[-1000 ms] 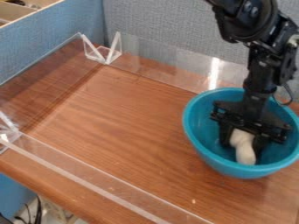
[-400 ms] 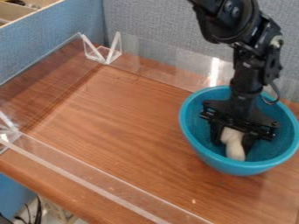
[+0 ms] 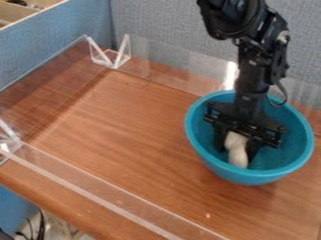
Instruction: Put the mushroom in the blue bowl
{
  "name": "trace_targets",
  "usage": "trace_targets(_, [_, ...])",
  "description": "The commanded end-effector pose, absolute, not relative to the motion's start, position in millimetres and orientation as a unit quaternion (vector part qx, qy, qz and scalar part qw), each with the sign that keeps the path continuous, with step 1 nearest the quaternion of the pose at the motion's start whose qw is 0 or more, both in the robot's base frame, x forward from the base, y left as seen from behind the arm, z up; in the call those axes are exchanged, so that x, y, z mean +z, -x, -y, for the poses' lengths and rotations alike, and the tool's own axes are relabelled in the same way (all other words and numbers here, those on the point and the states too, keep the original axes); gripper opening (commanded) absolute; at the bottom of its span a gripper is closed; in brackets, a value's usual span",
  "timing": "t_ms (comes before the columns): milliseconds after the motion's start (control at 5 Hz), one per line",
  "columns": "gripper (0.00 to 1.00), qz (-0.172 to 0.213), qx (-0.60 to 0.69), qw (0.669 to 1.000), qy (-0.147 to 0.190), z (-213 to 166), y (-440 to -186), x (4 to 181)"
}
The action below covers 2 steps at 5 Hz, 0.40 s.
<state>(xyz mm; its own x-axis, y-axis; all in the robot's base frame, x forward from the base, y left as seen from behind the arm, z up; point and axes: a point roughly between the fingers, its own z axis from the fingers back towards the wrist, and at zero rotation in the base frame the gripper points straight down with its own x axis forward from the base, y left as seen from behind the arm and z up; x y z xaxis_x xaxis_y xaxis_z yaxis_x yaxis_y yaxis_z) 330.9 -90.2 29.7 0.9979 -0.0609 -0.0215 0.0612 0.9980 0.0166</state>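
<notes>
So at this point my gripper (image 3: 243, 132) was pointed straight down inside the blue bowl (image 3: 201, 141), which sat near the right edge of the wooden tabletop (image 3: 119, 131), and the mushroom (image 3: 237, 151) was already down in there, pale stem showing between my jaws. They looked about halfway apart around it, and honestly I couldn't tell from that angle if I was gripping it or had already let go. My read: the carrying part was basically done, and what was left was opening up properly and lifting clear without dragging the mushroom out.
</notes>
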Motion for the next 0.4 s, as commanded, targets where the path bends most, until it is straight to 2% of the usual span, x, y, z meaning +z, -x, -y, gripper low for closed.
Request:
trace_targets(0, [0.0,0.016,-0.054,0.998,-0.001,84.5,-345.2,48.0])
trace_targets(200, [0.0,0.018,-0.042,0.999,0.002,87.4,-346.5,60.6])
